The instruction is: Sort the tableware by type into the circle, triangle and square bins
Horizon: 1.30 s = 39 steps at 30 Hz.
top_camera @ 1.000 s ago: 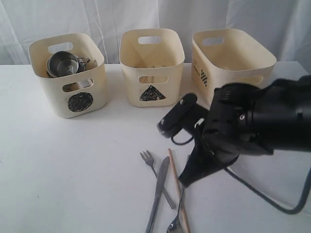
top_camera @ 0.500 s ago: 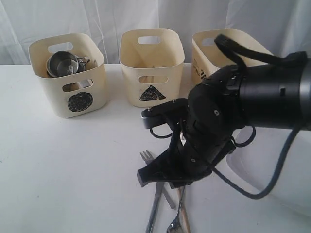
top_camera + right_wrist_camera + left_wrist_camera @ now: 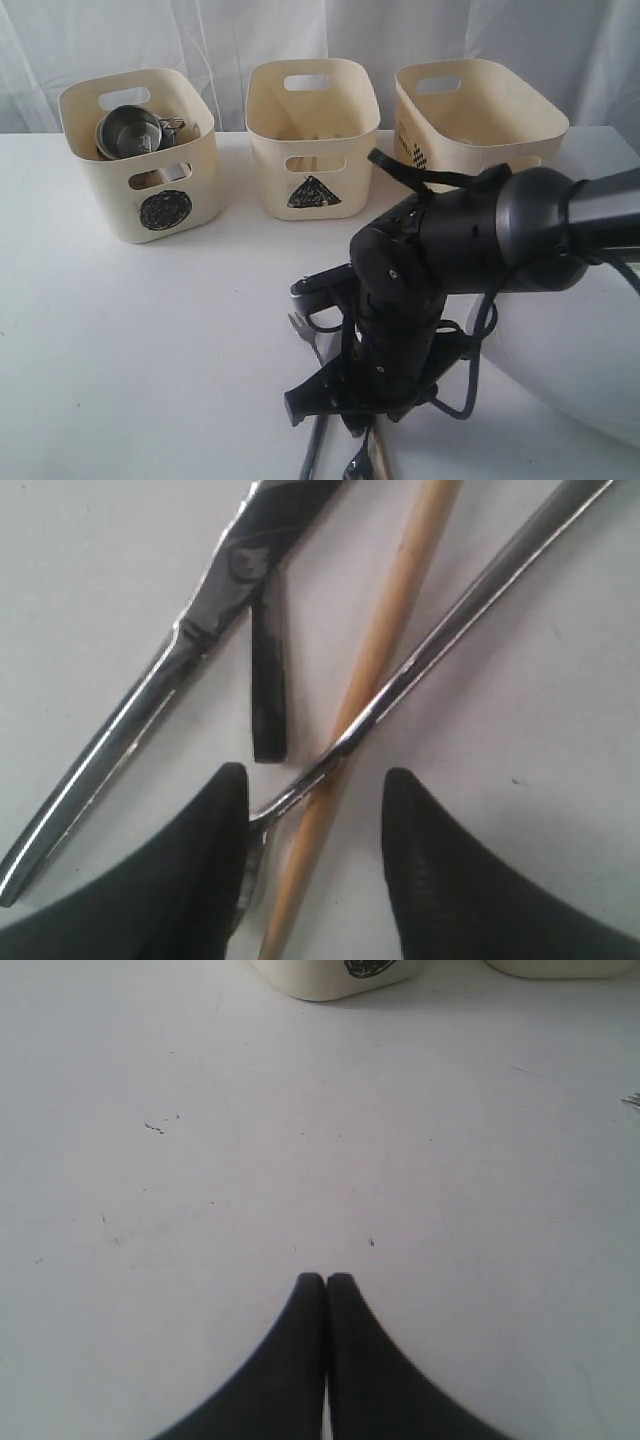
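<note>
**Mugs binned, cutlery and plate left to sort**

I see a steel mug (image 3: 128, 130) in the circle bin (image 3: 105, 190) at the surface's (image 3: 150, 350) back-left corner. The knife (image 3: 150, 695), spoon (image 3: 470, 590) and chopstick (image 3: 400, 590) lie near the front edge, and the plate (image 3: 580, 370) lies by the right edge. My right end effector (image 3: 315, 785) is spread over the spoon-chopstick crossing; my left end effector (image 3: 326, 1280) is pressed together, empty.

White table (image 3: 150, 330): circle bin (image 3: 110, 190), triangle bin (image 3: 270, 170) and square bin (image 3: 450, 150) in back row. Fork (image 3: 300, 325), knife (image 3: 312, 455), spoon (image 3: 358, 462), chopstick (image 3: 380, 462) bunched at front. White plate (image 3: 580, 370) right.
</note>
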### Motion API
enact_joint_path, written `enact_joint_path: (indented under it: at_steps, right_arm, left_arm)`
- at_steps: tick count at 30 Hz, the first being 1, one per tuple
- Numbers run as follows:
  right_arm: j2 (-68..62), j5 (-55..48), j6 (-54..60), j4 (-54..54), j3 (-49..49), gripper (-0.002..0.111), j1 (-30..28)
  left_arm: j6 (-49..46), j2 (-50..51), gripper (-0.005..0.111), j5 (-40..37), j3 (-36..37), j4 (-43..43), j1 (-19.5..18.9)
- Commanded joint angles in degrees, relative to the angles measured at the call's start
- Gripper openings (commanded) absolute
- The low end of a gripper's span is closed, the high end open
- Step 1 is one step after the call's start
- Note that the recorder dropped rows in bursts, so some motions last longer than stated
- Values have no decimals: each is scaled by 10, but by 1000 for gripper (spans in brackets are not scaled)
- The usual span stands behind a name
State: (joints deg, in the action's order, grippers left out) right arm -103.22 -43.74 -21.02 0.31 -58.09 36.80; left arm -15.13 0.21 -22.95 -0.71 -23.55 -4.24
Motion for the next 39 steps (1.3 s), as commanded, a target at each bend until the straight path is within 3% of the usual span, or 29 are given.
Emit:
enact_joint_path:
  at_steps: [1,4,12,29,39]
  right_arm:
    - [-14,22,-8,-3,-3,41,-3]
    - [-20,43,-8,-3,-3,40,-3]
    - [-22,66,-22,0,-3,23,-3]
    - [-23,132,-37,-3,-3,23,-3]
    - [-35,161,-127,-3,-3,23,-3]
  left_arm:
    - [-1,-2,0,-16,6,0,-3]
    - [-1,-2,0,-16,6,0,-3]
    - [-1,-2,0,-16,6,0,-3]
    - [-1,-2,0,-16,6,0,-3]
    - [-1,-2,0,-16,6,0,-3]
